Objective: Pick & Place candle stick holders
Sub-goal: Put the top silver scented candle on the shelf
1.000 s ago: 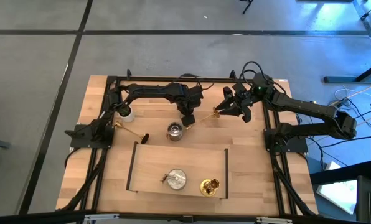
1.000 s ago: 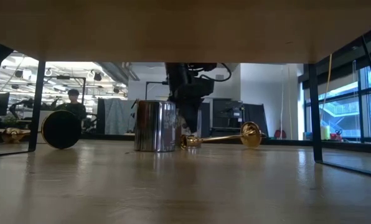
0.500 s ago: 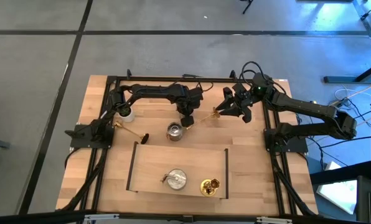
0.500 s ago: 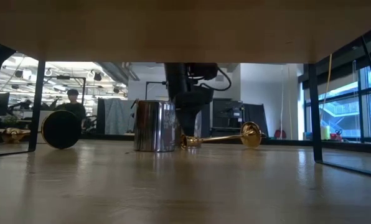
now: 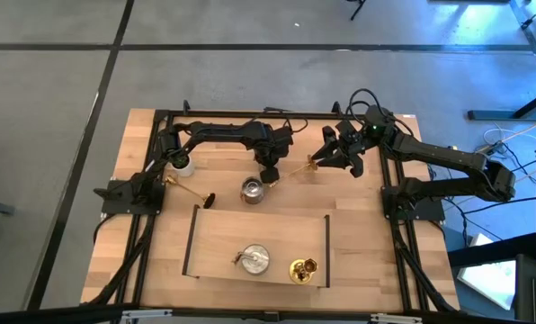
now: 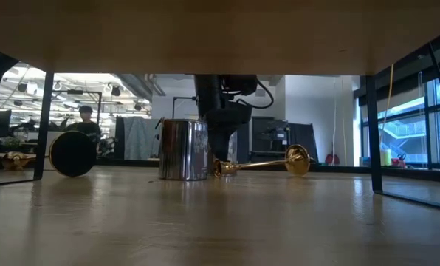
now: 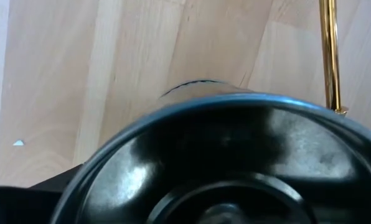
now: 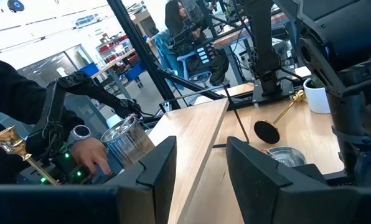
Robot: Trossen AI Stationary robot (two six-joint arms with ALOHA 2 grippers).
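Observation:
A squat silver holder [image 5: 253,190] stands upright at the table's middle. Just right of it, a gold holder [image 5: 293,171] lies on its side, its stem [image 7: 327,56] running from the cup end [image 6: 224,168] up to the round base [image 6: 297,159]. My left gripper [image 5: 268,173] points down close behind the silver holder, over another one that fills the left wrist view. My right gripper [image 5: 333,155] hangs level above the table near the gold holder's base. It is open, with nothing between its fingers [image 8: 201,168].
Another gold holder [image 5: 189,191] lies at the left, its dark base [image 6: 72,153] facing the near edge, beside a white cup [image 5: 183,165]. Near the front, a tray between dark side rails [image 5: 192,241] holds a silver holder [image 5: 254,259] and a gold one [image 5: 303,268].

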